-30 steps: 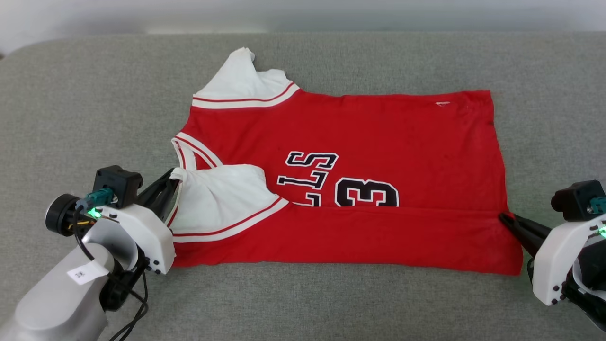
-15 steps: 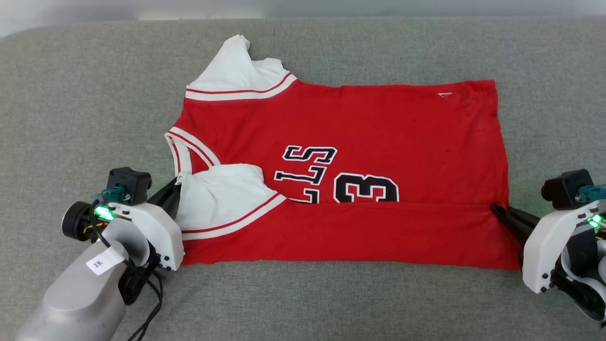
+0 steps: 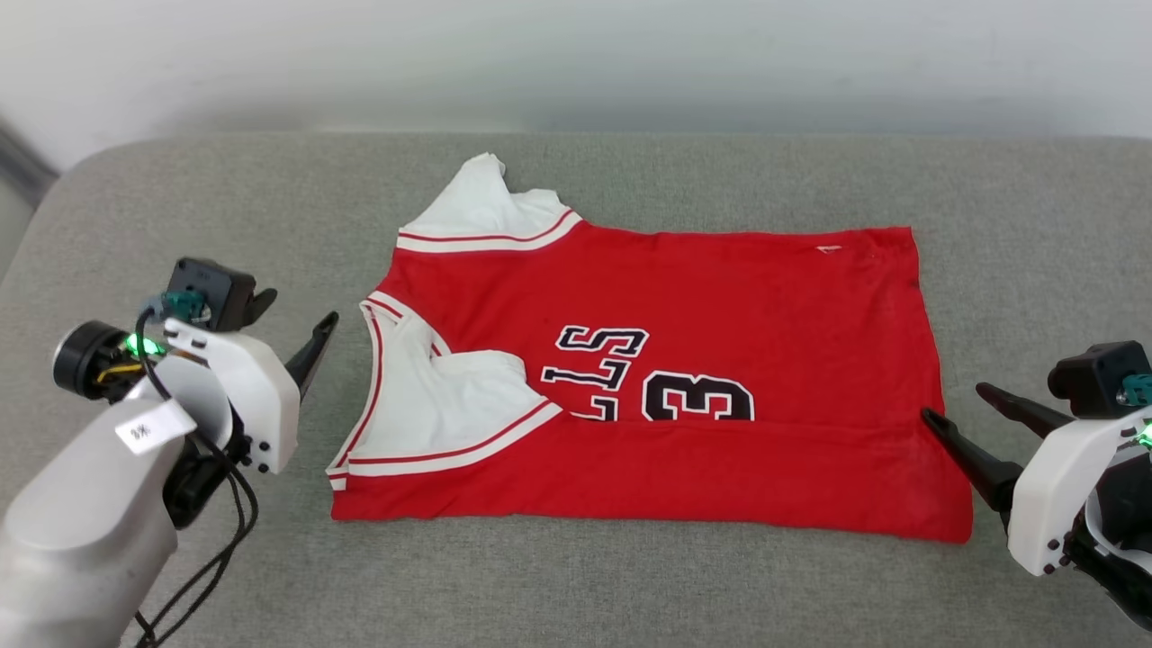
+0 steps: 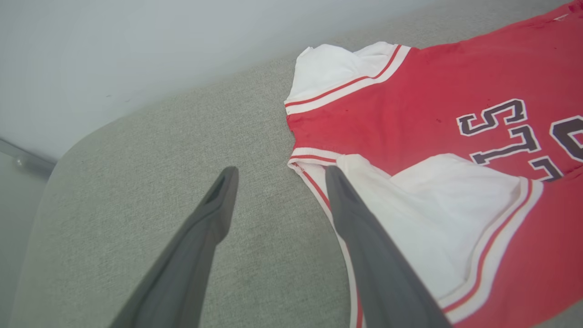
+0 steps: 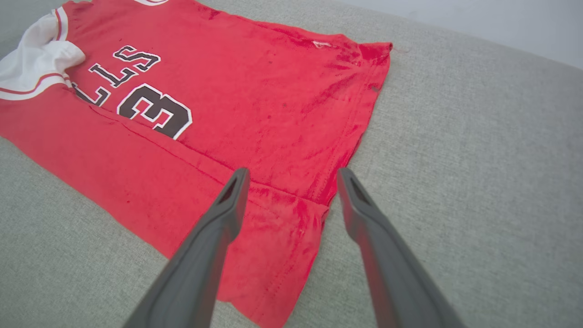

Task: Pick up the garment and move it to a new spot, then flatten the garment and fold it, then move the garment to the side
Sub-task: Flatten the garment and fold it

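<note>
Clerk: Start at the left. What state is the left gripper in?

Inspector: The left gripper [image 3: 299, 308] has its two fingers spread wide with nothing between them. In the left wrist view, bare grey cushion [image 4: 273, 136] shows through the gap. The gripper sits just beside the neckline [image 3: 373, 360], clear of the cloth in the head view.

Clerk: And the garment?

Inspector: The garment [image 3: 648, 297] lies flat on the cushion in the middle of the head view, neck toward the left and hem [image 3: 927, 342] toward the right. The far sleeve [image 3: 486, 202] sticks out toward the pale wall [image 3: 576, 54]. The near sleeve [image 3: 441, 405] is turned in over the chest. The near long side is folded up over the front, with a straight crease running the full length (it cuts off the bottom of the black lettering [image 3: 598, 360] and the number 3 [image 3: 697, 396]).

Clerk: The right side?

Inspector: The right gripper [image 3: 954, 402] is likewise spread and holds nothing. In the right wrist view its fingers stand on either side of the hem where the crease ends, one over red cloth and one over cushion. Whether a tip touches the cloth cannot be told
</note>
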Motion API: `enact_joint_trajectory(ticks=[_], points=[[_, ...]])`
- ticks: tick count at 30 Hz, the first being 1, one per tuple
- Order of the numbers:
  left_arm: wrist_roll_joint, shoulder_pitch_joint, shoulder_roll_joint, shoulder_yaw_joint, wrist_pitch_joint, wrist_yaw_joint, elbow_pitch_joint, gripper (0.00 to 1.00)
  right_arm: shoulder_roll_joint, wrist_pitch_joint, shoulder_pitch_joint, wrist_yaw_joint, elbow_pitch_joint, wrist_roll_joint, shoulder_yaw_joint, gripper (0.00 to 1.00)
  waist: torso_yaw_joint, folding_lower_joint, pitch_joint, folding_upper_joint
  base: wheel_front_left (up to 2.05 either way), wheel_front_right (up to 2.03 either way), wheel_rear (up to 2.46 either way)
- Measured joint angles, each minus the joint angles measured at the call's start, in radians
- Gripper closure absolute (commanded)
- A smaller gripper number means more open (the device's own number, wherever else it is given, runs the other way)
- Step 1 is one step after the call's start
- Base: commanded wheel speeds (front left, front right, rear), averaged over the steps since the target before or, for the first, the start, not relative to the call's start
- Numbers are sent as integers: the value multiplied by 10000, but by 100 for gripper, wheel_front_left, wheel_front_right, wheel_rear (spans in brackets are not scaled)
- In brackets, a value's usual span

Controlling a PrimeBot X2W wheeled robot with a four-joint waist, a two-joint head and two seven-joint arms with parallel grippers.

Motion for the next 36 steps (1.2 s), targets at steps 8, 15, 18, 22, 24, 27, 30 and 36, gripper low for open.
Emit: enact_joint_trajectory(ticks=[8,15,18,22,24,27,30,36], points=[[-1091,-453,516,-247,3400,-142,-1141,0,121,242,392,0,-297,-188,-349,0,156,0,-506,0,0,0,0],[-2708,-669,836,-591,7559,48,-1879,0,385,706,477,0,-771,-466,-535,0,22,-1,-391,0,0,0,0],[-3120,-674,840,-644,8416,238,-1933,0,435,926,473,0,-878,-516,-527,0,-91,0,-251,0,0,0,0],[-3367,-673,836,-796,9217,435,-1864,0,495,1108,396,0,-978,-539,-504,0,-257,-1,-24,0,0,0,0],[-3450,-661,807,-888,9478,495,-1743,0,533,1166,328,0,-989,-566,-477,0,-345,0,98,0,0,0,0],[-3499,-546,706,-1012,9683,568,-1492,0,596,1208,179,0,-972,-587,-360,0,-496,0,269,0,0,0,0],[-3526,-347,606,-1156,9724,560,-1191,0,640,1218,0,0,-936,-579,-242,0,-642,0,432,0,0,0,0],[-3486,-293,520,-1279,9612,332,-838,89,637,1198,-300,0,-767,-418,-117,0,-762,0,584,0,0,0,0]])
